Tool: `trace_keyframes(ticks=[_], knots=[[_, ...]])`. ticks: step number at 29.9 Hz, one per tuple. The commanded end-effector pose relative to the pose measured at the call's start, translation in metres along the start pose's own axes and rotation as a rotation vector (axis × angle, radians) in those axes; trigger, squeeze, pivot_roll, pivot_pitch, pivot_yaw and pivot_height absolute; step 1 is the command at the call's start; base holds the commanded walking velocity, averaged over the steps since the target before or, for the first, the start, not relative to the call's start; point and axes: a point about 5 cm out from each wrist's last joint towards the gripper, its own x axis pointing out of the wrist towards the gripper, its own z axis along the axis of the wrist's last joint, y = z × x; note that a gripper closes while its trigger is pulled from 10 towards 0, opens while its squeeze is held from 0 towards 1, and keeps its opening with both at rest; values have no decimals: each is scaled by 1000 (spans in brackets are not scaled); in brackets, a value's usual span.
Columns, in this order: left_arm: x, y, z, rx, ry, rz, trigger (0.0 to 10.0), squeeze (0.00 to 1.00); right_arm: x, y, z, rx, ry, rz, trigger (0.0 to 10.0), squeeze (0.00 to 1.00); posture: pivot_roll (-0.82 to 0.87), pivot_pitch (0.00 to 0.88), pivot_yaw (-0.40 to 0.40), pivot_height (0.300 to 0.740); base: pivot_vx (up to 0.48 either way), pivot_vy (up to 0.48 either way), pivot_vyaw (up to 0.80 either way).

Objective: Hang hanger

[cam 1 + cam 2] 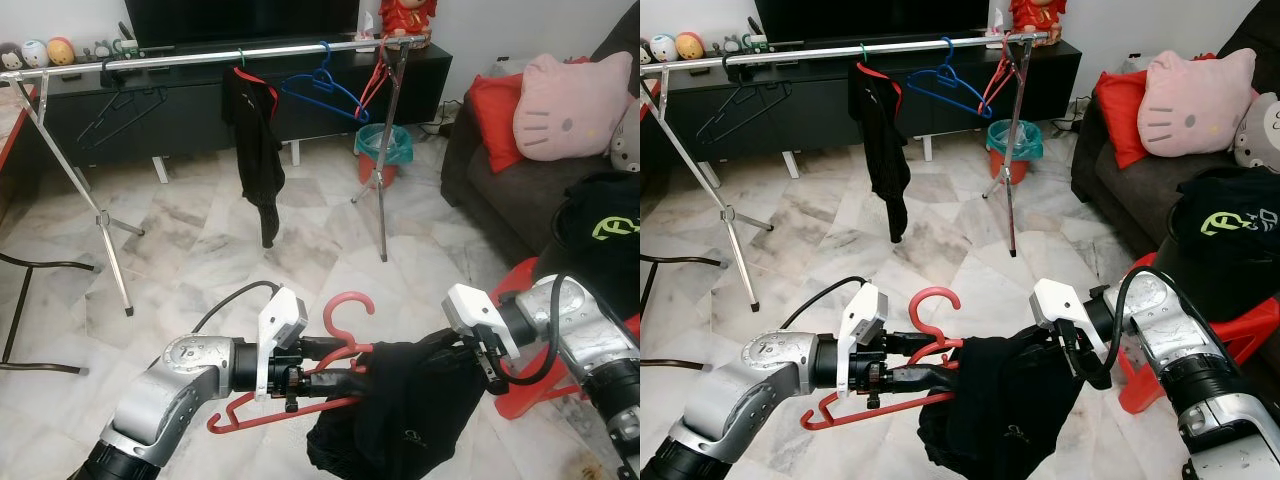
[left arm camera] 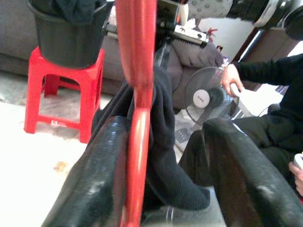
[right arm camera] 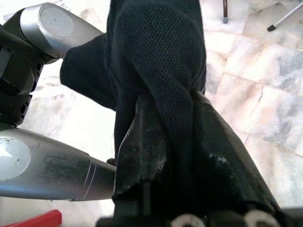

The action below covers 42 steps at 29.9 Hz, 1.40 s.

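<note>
Fingers of the left gripper (image 1: 925, 368) are open around the neck of a red hanger (image 1: 845, 411), its hook curling up at twelve o'clock of the gripper and its bar running out toward seven o'clock. A black shirt (image 1: 990, 415) is draped over the hanger's far end, bunched and sagging at low centre above the marble floor (image 1: 940, 250). The right gripper (image 1: 1055, 350) comes in from three o'clock, and its fingers (image 3: 142, 142) pinch a fold of that shirt between them.

A small pale logo marks the shirt's lower front, too small to read. At three o'clock a black basket (image 1: 600, 235) of dark clothes sits on a red stool (image 1: 530, 290); the top garment bears a green and white emblem whose letters cannot be read.

At twelve o'clock a metal rack (image 1: 200, 58) carries a black hanger (image 1: 120, 110), another black garment (image 1: 255, 140), a blue hanger (image 1: 320, 90) and a red one. Behind the rack's right leg stands a red bin (image 1: 382, 150) with a green liner. A pink cat cushion (image 1: 570, 105) lies on the sofa at two o'clock.
</note>
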Motion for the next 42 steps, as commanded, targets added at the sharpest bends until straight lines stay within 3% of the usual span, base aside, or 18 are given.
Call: trace_keyframes(ticks=[1,9,12,14,19,23,26,29,30,31,33,35,40,42], knots=[[-4,1,-1,9,7,16,10000,1000,-5,-2,3,-12,-15,-20,0,0,-62,50,-54,740,0,0,0],[-19,12,-5,16,29,108,10000,1000,-5,-1,3,-11,-12,-19,0,0,-63,51,-55,740,0,0,0],[-29,18,-4,18,27,155,10000,1000,-5,-1,2,-9,-10,-19,0,0,-62,51,-55,740,0,0,0],[-43,23,-4,19,28,206,10000,1000,-5,0,0,-3,-8,-17,0,0,-61,51,-56,740,0,0,0],[-50,24,-3,19,27,226,10000,1000,-5,0,0,0,-7,-17,0,0,-61,51,-56,740,0,0,0],[-83,22,-3,-5,6,296,10000,1000,-7,1,-8,24,18,-22,0,0,-57,54,-59,740,0,0,0],[-93,22,-2,-15,-18,335,10000,1000,-6,2,-10,31,20,-22,0,0,-58,56,-58,740,0,0,0],[-114,35,-7,-28,-80,516,10000,1000,-6,3,-11,35,19,-20,0,0,-54,55,-54,740,0,0,0],[-122,41,-11,-36,-91,599,10000,141,-5,3,-11,36,18,-19,0,0,-55,55,-55,740,0,0,0],[-128,47,-16,-40,-96,678,10000,0,-5,4,-11,36,17,-17,0,0,-55,55,-55,740,0,0,0],[-137,56,-24,-47,-105,819,10000,0,-4,4,-12,37,16,-15,0,0,-53,56,-55,740,0,0,0],[-139,58,-27,-60,-108,855,10000,0,-4,4,-12,37,16,-15,0,0,-53,56,-55,740,0,0,0],[-132,62,-43,-111,-138,991,10000,0,-3,5,-11,36,16,-9,0,0,-57,57,-56,740,0,0,0],[-123,62,-59,-148,-85,1010,10000,0,-4,4,-10,34,14,-11,0,0,-59,55,-55,740,0,0,0]])
